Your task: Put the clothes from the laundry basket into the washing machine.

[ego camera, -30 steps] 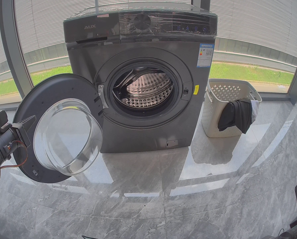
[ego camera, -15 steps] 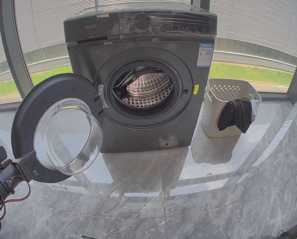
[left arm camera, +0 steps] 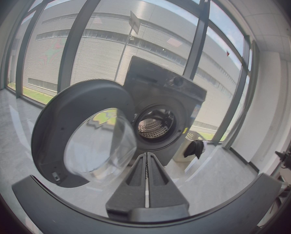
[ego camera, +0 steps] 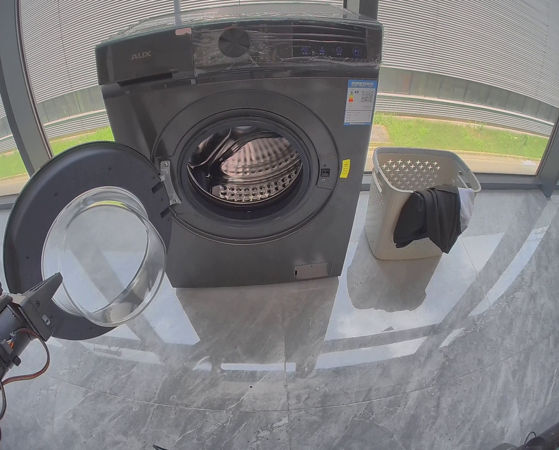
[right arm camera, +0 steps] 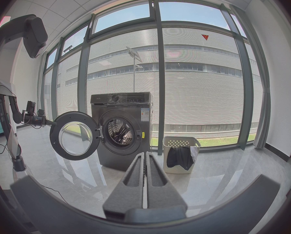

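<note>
The grey washing machine (ego camera: 242,157) stands with its round door (ego camera: 82,239) swung open to the left and its drum (ego camera: 245,167) bare. To its right sits the white laundry basket (ego camera: 410,170), with a dark garment (ego camera: 428,217) draped over its front rim and a white cloth (ego camera: 466,206) beside it. My left gripper (ego camera: 53,280) hangs shut at the lower left, just in front of the door's lower edge, holding nothing (left arm camera: 146,156). In the right wrist view my right gripper (right arm camera: 144,156) is shut and empty, well back from the machine (right arm camera: 121,130) and basket (right arm camera: 179,153).
Tall windows with dark frames (ego camera: 7,70) rise behind the machine. Grey marble floor (ego camera: 329,357) spreads wide in front of the machine and basket. The open door juts out over the floor on the left.
My left gripper has dropped from beside the door's left edge to below it. The right arm has sunk out at the lower right. The head camera has turned slightly right.
</note>
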Tool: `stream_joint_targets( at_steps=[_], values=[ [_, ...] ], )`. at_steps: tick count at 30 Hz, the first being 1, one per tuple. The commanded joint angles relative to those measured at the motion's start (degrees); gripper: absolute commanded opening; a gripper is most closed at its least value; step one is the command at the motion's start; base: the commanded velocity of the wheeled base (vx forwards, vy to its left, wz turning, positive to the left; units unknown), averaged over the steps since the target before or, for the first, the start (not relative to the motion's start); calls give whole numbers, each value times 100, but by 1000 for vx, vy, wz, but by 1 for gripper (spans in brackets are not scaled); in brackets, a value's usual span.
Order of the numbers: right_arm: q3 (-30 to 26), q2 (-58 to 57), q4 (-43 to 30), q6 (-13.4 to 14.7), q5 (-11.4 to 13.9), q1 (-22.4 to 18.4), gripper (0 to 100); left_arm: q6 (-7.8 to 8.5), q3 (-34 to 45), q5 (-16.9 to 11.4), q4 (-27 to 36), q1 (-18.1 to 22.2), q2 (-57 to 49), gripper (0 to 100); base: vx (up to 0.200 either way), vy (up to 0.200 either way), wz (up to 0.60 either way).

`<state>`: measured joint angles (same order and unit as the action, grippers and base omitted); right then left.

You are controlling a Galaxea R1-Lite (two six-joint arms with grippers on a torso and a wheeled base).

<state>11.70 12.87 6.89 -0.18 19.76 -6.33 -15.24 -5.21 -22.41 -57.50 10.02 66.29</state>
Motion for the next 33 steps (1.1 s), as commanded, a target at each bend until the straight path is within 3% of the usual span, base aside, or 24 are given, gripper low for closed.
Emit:
stream_joint_targets(
  at_steps=[1,3,5,7,8,11,12,13,15,17,18,20,21,22,23,24,25,27,28,29,30,31,32,33],
  values=[
    [-10,13,6,-17,19,17,0,-542,90,-625,-103,26,-1162,0,0,0,0],
    [-37,-13,6,-17,19,17,0,-849,160,-800,-42,61,-1734,0,0,0,0],
    [-124,-118,6,-17,10,17,0,-1271,248,-967,389,61,-2718,0,0,0,0],
    [-160,-162,-3,-17,19,17,0,-1429,213,-1011,802,53,-3158,0,0,0,0],
    [-221,-206,-3,-17,10,9,0,-1614,125,-1055,1400,-26,-3667,0,0,0,0],
    [-239,-250,-3,-17,19,17,0,-1693,11,-1126,2050,-176,-4195,0,0,0,0],
    [-247,-285,-3,-17,19,17,0,-1693,-139,-1126,2894,-431,-4924,0,0,0,0],
    [-247,-285,-3,-17,19,17,0,-1684,-156,-1117,2955,-448,-4986,0,0,0,0],
    [-256,-303,-3,-17,19,17,0,-1649,-314,-1108,4168,-492,-5961,0,0,0,0],
    [-265,-321,-3,-17,19,17,0,-1535,-376,-1055,4573,-484,-6128,0,0,0,0],
    [-265,-347,-3,-17,19,17,0,-1166,-420,-941,4687,-475,-6058,0,0,0,0],
    [-256,-373,-12,-17,19,17,0,-709,-341,-897,4713,-475,-6067,0,0,0,0],
    [-256,-382,-12,-17,10,17,0,-577,-297,-897,4713,-475,-6067,0,0,0,0],
    [-256,-400,-12,-17,10,17,0,-216,-218,-818,4731,-475,-6067,0,0,0,0],
    [-256,-417,-12,-17,10,9,0,-14,-191,-730,4740,-475,-6067,0,0,0,0],
    [-256,-461,-12,-17,1,9,0,399,-156,-466,4766,-475,-6067,0,0,0,0],
    [-256,-470,-12,-17,1,9,0,478,-147,-405,4775,-484,-6067,0,0,0,0],
    [-265,-540,-21,-17,-7,9,0,1093,-7,325,4959,-527,-6076,0,0,0,0],
    [-265,-540,-21,-17,-7,9,0,1128,2,395,4977,-527,-6076,0,0,0,0],
    [-256,-602,-82,-17,-7,-9,0,1550,160,1494,5109,-633,-6102,0,0,0,0],
    [-256,-602,-82,-17,-7,-9,0,1550,160,1494,5109,-633,-6102,0,0,0,0],
    [-265,-698,-188,-17,-7,-18,0,1796,415,2750,5302,-817,-6278,0,0,0,0],
    [-300,-707,-205,-17,-16,-18,0,1840,485,3155,5443,-897,-6401,0,0,0,0],
    [-318,-707,-197,-17,-16,-18,0,1849,485,3216,5460,-914,-6427,0,0,0,0]
  ],
)
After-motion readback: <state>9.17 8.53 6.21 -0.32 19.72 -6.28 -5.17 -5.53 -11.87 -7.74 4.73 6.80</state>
